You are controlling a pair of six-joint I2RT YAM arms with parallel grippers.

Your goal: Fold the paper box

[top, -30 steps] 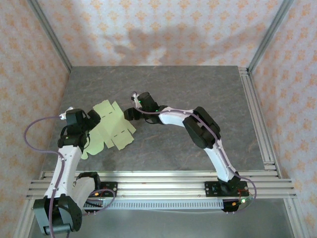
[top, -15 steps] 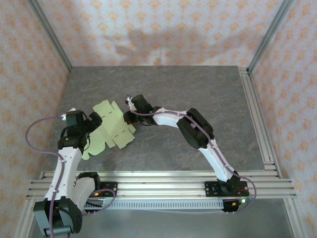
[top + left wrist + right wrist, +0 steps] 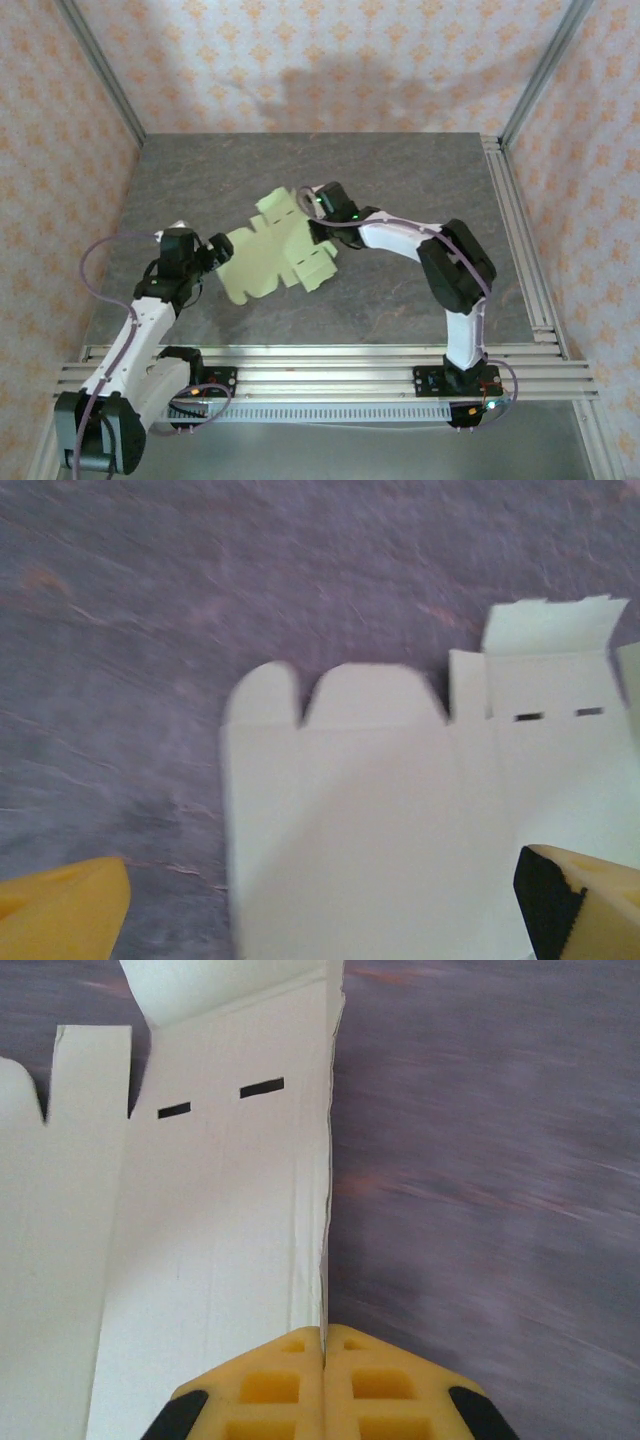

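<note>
– Grey table [image 3: 400,170], pink walls [image 3: 300,60] with little orange shapes. Where is the box?

– The box [image 3: 275,255] lies on the table, a bit left of the middle. It is pale green and thin. It is one open sheet, not folded up.

– What does it look like up close?

– From the left wrist, the box [image 3: 380,810] has two round tabs [image 3: 375,695] at its far edge. Two small dark slots [image 3: 528,717] sit to the right of them. From the right wrist, the box [image 3: 200,1240] is on the left, and its long right edge runs straight down to the gripper.

– Who holds it?

– The right gripper [image 3: 316,226] does. It sits at the sheet's right side. In its own camera the right gripper [image 3: 323,1345] is squeezed tight. The edge of the sheet is pinched between its two yellow pads [image 3: 290,1355].

– And the other one?

– The left gripper [image 3: 214,252] is at the sheet's left end. In its own camera the left gripper [image 3: 320,905] has its jaws wide apart. One yellow finger [image 3: 65,915] is over bare table and the other is over the sheet. It grips nothing. I cannot tell if it touches the paper.

– So the box is between the two grippers?

– Yes. Silver rails [image 3: 330,365] run along the near edge of the table, where both arms are bolted.
</note>
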